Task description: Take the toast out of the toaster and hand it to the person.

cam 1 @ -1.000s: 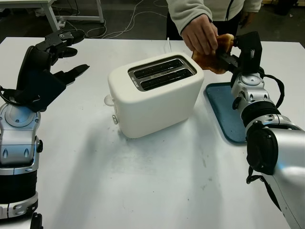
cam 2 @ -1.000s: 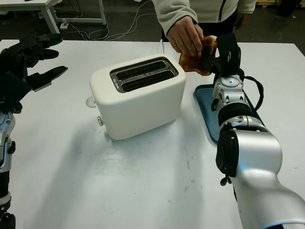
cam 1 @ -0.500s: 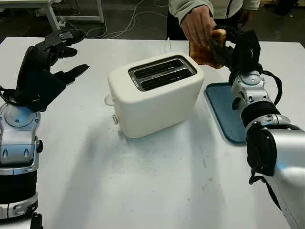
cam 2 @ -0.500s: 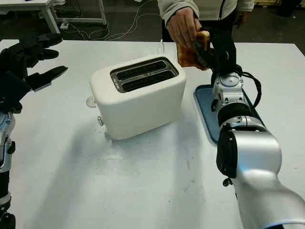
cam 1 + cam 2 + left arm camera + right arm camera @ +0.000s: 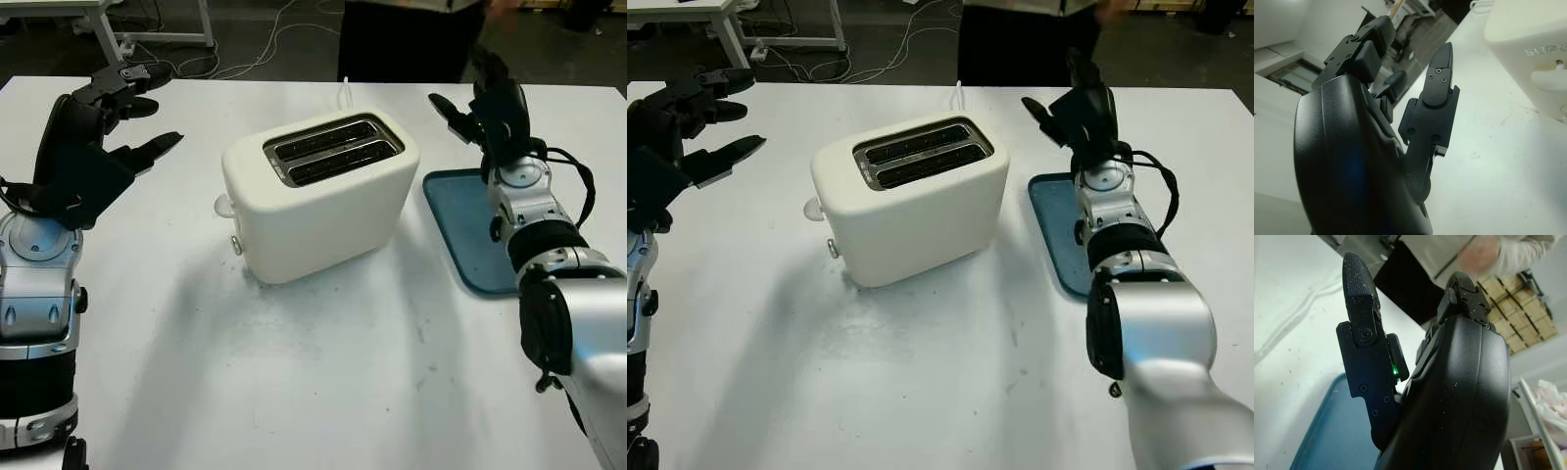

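Your right hand is raised above the far end of the blue rectangular plastic tray, holding nothing, fingers uncurled. The toast is not in it; in your right wrist view, the person's hand is blurred, and you cannot tell whether it holds the toast. The white two-slot toaster stands mid-table, both slots empty. Your left hand is up over the white table, well left of the toaster, holding nothing.

Left hand — right hand — both open
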`<act>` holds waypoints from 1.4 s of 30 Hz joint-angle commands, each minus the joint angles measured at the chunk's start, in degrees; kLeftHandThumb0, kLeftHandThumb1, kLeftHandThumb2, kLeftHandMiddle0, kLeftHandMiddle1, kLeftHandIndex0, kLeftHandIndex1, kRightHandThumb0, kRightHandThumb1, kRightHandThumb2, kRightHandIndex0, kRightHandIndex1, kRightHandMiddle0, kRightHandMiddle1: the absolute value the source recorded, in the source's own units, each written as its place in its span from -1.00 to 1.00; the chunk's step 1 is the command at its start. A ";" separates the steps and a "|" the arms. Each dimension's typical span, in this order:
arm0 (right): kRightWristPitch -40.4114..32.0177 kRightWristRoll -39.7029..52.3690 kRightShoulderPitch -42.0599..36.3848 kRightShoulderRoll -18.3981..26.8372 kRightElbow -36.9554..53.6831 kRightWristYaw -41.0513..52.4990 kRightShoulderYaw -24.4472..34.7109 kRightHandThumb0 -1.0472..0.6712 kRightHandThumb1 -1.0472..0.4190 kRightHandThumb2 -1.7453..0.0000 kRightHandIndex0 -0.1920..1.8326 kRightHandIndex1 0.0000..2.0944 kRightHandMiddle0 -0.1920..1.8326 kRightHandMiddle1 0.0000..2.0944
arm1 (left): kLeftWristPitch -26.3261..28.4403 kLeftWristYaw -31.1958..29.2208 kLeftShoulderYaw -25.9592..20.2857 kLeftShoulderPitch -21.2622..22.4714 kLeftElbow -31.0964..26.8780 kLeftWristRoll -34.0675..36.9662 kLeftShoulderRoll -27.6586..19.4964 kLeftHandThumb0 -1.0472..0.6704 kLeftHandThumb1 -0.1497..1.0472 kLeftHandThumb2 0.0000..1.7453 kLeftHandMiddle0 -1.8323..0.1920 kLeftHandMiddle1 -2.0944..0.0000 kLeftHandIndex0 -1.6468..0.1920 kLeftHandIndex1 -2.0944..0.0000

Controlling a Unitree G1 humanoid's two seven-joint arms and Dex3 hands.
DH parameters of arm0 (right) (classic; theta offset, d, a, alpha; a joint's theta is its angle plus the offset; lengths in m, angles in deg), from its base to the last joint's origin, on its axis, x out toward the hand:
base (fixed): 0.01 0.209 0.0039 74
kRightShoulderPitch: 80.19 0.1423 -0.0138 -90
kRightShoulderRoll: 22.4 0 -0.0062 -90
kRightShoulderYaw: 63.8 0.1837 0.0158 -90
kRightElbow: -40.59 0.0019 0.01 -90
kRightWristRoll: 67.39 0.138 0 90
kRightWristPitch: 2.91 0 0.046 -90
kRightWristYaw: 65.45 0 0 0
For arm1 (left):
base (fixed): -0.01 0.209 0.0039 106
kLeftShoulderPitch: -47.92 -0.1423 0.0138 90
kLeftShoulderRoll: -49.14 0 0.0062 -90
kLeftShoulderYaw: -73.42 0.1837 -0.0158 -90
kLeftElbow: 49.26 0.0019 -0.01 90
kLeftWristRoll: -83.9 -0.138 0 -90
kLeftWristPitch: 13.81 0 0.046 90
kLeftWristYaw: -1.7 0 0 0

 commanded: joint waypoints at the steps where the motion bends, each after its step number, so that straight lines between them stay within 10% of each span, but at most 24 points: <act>1: 1.67 0.76 -3.37 0.49 3.70 0.29 0.07 -0.59 -0.83 0.82 -0.81 -1.00 -0.81 -1.00 | -0.22 0.55 -0.42 -0.63 -0.37 0.00 0.14 -0.06 0.79 -0.90 0.65 0.15 0.35 0.67; 17: -9.90 5.58 -47.50 -8.57 66.03 3.99 -0.92 -0.44 -0.83 0.38 -0.65 -0.95 -0.65 -0.97 | -0.06 1.91 -1.96 -3.91 -2.30 0.67 1.44 -0.23 0.79 -0.91 0.63 0.18 0.36 0.67; 29: -15.48 6.09 -59.83 -17.17 84.71 2.59 -4.41 -0.25 -0.83 0.25 -0.67 -0.98 -0.67 -0.99 | -2.36 10.26 -1.62 -19.21 -14.68 1.29 15.30 -0.20 0.79 -0.73 0.66 0.34 0.42 0.78; 42: -17.33 5.92 -62.98 -22.31 83.65 0.99 -5.25 -0.23 -0.83 0.24 -0.67 -0.99 -0.66 -0.99 | -15.08 16.04 5.61 -28.74 -7.09 -2.17 24.40 -0.29 0.79 -0.59 0.62 0.42 0.42 0.84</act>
